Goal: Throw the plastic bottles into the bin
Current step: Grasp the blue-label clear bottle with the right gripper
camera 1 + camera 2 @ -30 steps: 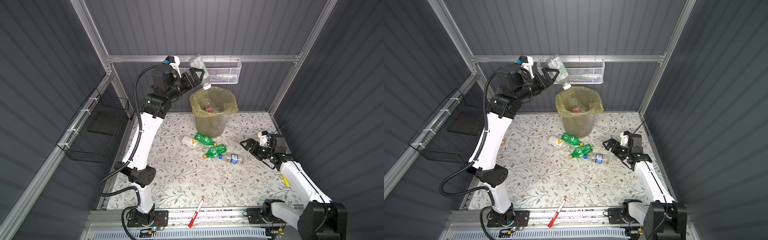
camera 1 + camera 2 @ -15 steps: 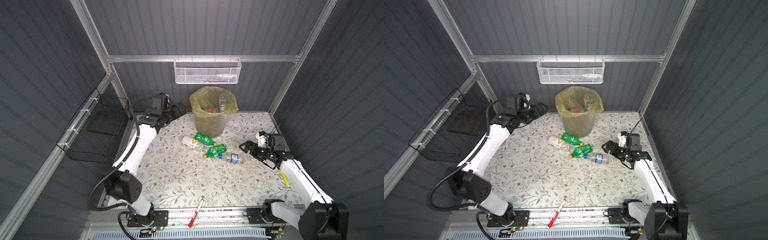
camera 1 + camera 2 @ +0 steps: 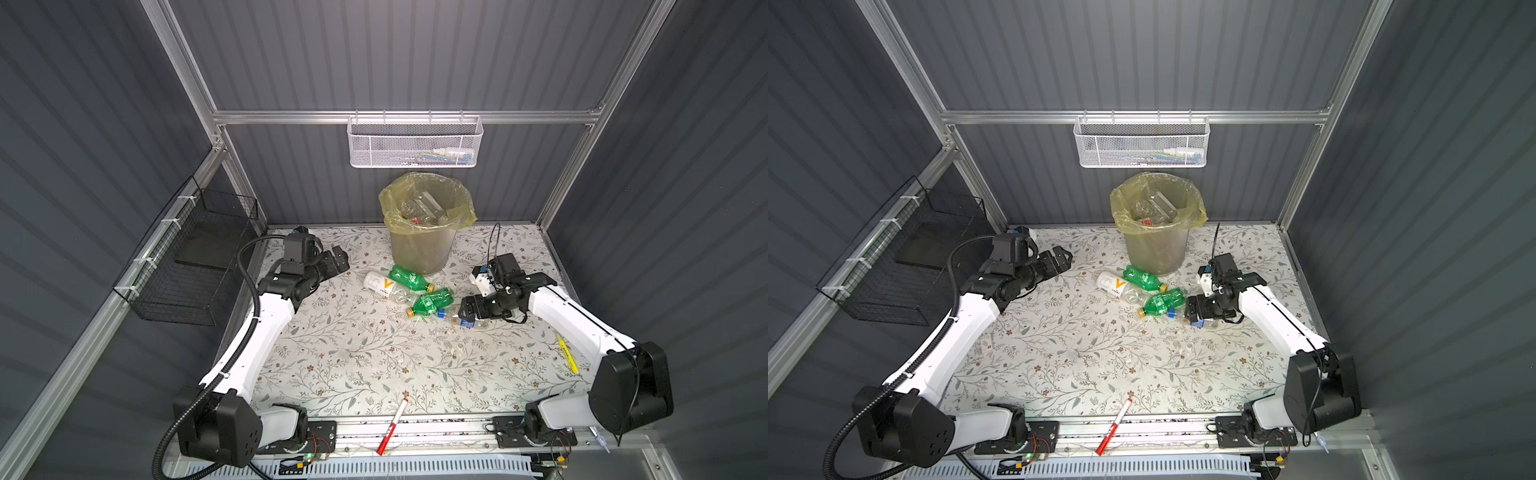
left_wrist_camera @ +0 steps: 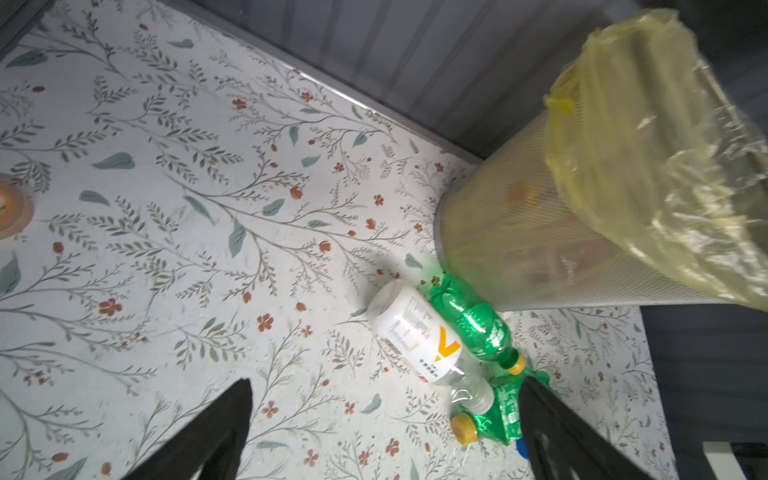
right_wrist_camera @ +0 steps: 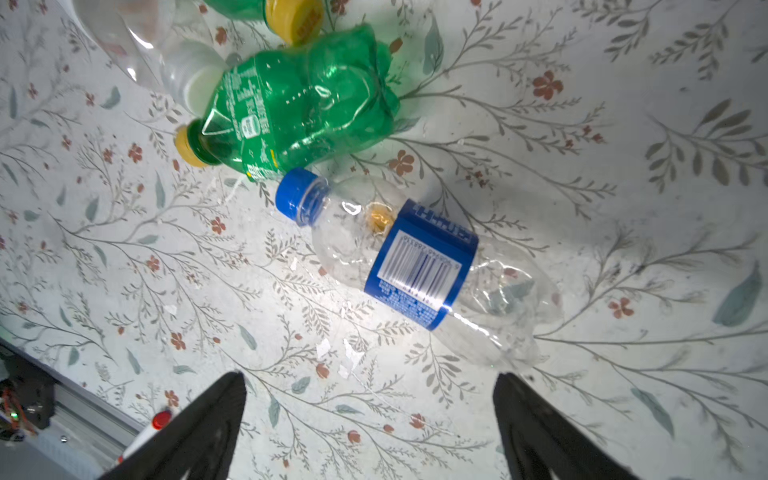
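The bin [image 3: 419, 249] stands at the back middle, its yellow bag holding several clear bottles [image 3: 424, 208]. In front of it lie a white-labelled bottle [image 3: 384, 284], a green bottle [image 3: 409, 277], a crushed green bottle [image 3: 432, 301] and a clear blue-labelled bottle [image 5: 419, 266]. My right gripper [image 3: 467, 311] hangs open just over the blue-labelled bottle, whose body lies ahead of the fingertips in the right wrist view. My left gripper [image 3: 338, 262] is open and empty, low at the back left, facing the bottles [image 4: 415, 332] and the bin [image 4: 519, 232].
A white mesh basket [image 3: 415, 143] hangs on the back wall and a black wire basket [image 3: 191, 257] on the left wall. A red-and-white marker [image 3: 392, 426] lies at the front edge, a yellow pen [image 3: 567, 353] at the right, a tan tape roll [image 4: 10, 205] at the left.
My left arm let a clear bottle fall into the bin, then swung down from above the bin to the back left of the table. My right gripper moved left over the blue-labelled bottle.
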`<state>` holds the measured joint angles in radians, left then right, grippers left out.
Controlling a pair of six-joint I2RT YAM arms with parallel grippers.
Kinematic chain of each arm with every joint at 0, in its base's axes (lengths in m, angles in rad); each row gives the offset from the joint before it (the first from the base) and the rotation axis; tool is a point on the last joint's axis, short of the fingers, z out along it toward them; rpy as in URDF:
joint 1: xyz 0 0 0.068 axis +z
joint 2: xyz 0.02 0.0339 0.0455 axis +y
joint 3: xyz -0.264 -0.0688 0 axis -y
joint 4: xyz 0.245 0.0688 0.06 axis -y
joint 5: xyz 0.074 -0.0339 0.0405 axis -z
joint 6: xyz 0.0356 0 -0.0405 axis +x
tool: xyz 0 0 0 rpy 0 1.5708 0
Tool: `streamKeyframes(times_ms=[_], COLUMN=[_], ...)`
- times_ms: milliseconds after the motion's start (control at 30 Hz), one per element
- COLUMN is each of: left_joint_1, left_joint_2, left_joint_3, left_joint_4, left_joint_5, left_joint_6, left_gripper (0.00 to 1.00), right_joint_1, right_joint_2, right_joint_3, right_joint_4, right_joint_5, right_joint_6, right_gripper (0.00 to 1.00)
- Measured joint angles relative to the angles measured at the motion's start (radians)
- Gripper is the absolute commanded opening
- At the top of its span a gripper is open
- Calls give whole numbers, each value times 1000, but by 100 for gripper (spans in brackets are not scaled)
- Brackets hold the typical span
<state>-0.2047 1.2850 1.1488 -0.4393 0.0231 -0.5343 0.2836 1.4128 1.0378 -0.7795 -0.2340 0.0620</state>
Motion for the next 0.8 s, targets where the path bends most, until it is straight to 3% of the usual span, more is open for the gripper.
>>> streamKeyframes(times_ms=[233,600,800], left_joint_1=[56,56,56], left_joint_2=[0,0,0], left_joint_3=[-68,-102,-127], left_joint_4=[51,101,104], left_joint_5=[42,91,112], left_joint_6=[5,8,8], left_gripper=[100,100,100], right_joint_1=[58,84,95], right_joint_2=[28,192,269], right_joint_3=[7,76,101], right_joint_4=[-35,0,59], right_joint_5=[92,235,244], right_joint_6=[-167,-428,-510], right_gripper=[98,99,98])
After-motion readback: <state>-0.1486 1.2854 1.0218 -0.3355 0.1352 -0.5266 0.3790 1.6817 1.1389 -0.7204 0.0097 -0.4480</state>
